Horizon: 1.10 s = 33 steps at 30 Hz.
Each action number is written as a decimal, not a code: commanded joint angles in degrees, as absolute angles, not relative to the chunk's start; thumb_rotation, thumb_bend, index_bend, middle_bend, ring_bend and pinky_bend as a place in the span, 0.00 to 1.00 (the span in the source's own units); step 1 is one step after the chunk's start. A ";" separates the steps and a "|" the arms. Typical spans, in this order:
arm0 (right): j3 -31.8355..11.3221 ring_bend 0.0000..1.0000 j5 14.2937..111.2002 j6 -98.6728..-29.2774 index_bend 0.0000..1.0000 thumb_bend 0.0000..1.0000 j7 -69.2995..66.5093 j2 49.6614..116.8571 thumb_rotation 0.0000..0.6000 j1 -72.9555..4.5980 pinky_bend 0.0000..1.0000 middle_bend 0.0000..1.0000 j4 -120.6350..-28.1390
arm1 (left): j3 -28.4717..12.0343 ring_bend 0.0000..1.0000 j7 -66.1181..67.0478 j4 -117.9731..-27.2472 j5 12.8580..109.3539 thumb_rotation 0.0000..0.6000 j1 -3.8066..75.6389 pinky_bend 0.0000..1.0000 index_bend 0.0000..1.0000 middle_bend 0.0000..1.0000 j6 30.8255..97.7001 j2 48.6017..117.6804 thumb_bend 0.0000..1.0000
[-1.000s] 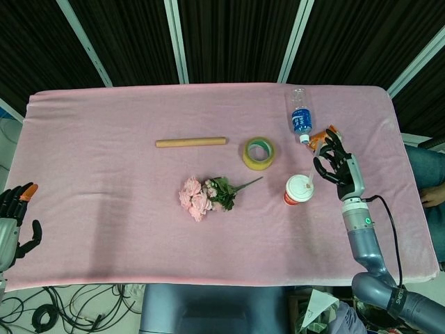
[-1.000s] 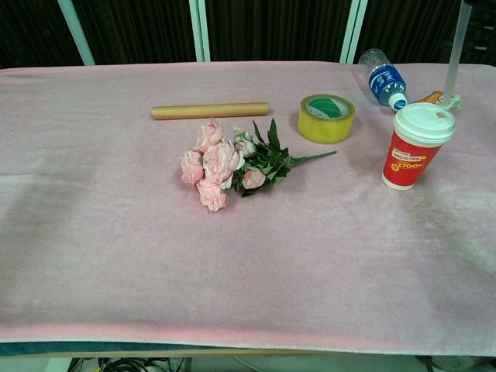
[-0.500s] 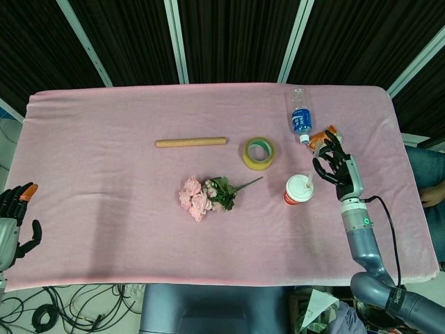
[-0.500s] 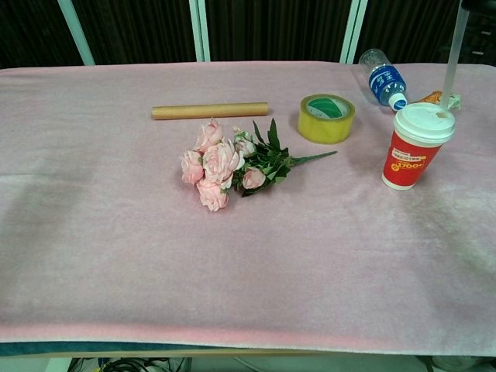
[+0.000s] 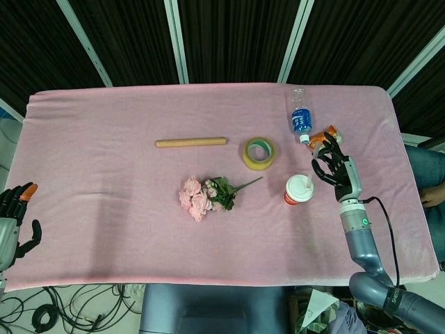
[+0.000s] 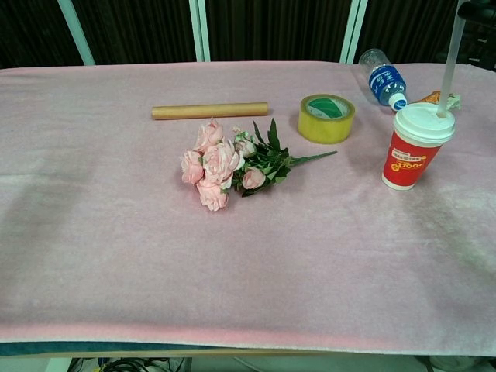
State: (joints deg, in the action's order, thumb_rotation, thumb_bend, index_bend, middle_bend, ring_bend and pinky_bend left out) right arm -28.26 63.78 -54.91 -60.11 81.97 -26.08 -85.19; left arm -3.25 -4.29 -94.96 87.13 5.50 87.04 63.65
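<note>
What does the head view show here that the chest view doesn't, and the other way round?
Only the head view shows the left hand off the table's left edge and the whole right hand beside the paper cup. Only the chest view shows the cup's red printed side. Both show the flowers, tape roll, cardboard tube and water bottle on the pink cloth.

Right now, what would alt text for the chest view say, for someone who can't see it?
A straw held from above dips to the lid of a red paper cup on a pink table cover. Nearby lie pink roses, yellow tape, a cardboard tube and a water bottle.
</note>
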 commanded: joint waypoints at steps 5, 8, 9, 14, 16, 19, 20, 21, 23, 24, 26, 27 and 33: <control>-28.21 0.05 63.98 -54.92 0.66 0.32 -60.24 82.13 1.00 -26.04 0.21 0.04 -84.61 | -3.26 0.00 -4.30 -94.90 87.01 1.00 5.52 0.00 0.03 0.04 86.92 63.63 0.65; -28.26 0.05 63.90 -54.79 0.66 0.32 -60.59 82.27 1.00 -26.04 0.21 0.04 -84.38 | -3.27 0.00 -4.26 -94.91 87.03 1.00 5.53 0.00 0.03 0.04 86.94 63.64 0.65; -28.27 0.05 63.90 -54.72 0.66 0.32 -60.72 82.30 1.00 -26.03 0.21 0.04 -84.30 | -3.28 0.00 -4.26 -94.92 87.03 1.00 5.52 0.00 0.03 0.04 86.96 63.64 0.65; -28.23 0.05 64.08 -54.59 0.66 0.32 -61.09 82.48 1.00 -26.04 0.21 0.04 -83.95 | -3.29 0.00 -4.25 -94.93 86.98 1.00 5.49 0.00 0.04 0.04 86.98 63.59 0.65; -28.24 0.05 64.13 -54.58 0.66 0.32 -61.31 82.57 1.00 -26.02 0.21 0.04 -83.78 | -3.29 0.00 -4.23 -94.96 86.98 1.00 5.50 0.00 0.04 0.04 86.97 63.58 0.65; -28.18 0.05 64.38 -54.64 0.66 0.32 -61.73 82.65 1.00 -25.89 0.21 0.04 -83.71 | -3.31 0.00 -4.25 -94.94 86.99 1.00 5.50 0.00 0.04 0.04 86.99 63.57 0.65; -28.14 0.05 64.47 -54.63 0.66 0.32 -61.80 82.72 1.00 -25.90 0.21 0.04 -83.61 | -3.32 0.00 -4.24 -94.93 86.97 1.00 5.51 0.00 0.04 0.04 86.97 63.58 0.65; -28.11 0.05 64.56 -54.63 0.66 0.32 -61.90 82.78 1.00 -25.91 0.21 0.04 -83.55 | -3.32 0.00 -4.24 -94.92 86.95 1.00 5.52 0.00 0.04 0.04 86.94 63.58 0.65; -28.08 0.05 64.66 -54.64 0.66 0.32 -62.04 82.88 1.00 -25.91 0.21 0.04 -83.42 | -3.30 0.00 -4.24 -94.90 86.96 1.00 5.51 0.00 0.04 0.04 86.93 63.57 0.65; -28.04 0.05 64.72 -54.64 0.66 0.32 -62.10 82.95 1.00 -25.91 0.21 0.04 -83.28 | -3.31 0.00 -4.24 -94.90 86.96 1.00 5.51 0.00 0.03 0.04 86.94 63.56 0.65; -27.97 0.05 64.69 -54.59 0.66 0.32 -62.32 83.12 1.00 -25.87 0.21 0.04 -82.99 | -3.35 0.00 -4.24 -94.89 86.95 1.00 5.52 0.00 0.03 0.04 86.97 63.56 0.65; -27.92 0.05 64.71 -54.55 0.66 0.33 -62.46 83.22 1.00 -25.86 0.21 0.04 -82.79 | -3.38 0.00 -4.26 -94.89 86.92 1.00 5.52 0.00 0.03 0.04 86.99 63.55 0.65; -27.72 0.05 64.87 -54.32 0.66 0.33 -63.19 83.58 1.00 -25.77 0.21 0.04 -82.03 | -3.33 0.00 -4.21 -94.91 86.95 1.00 5.54 0.00 0.04 0.04 86.90 63.55 0.65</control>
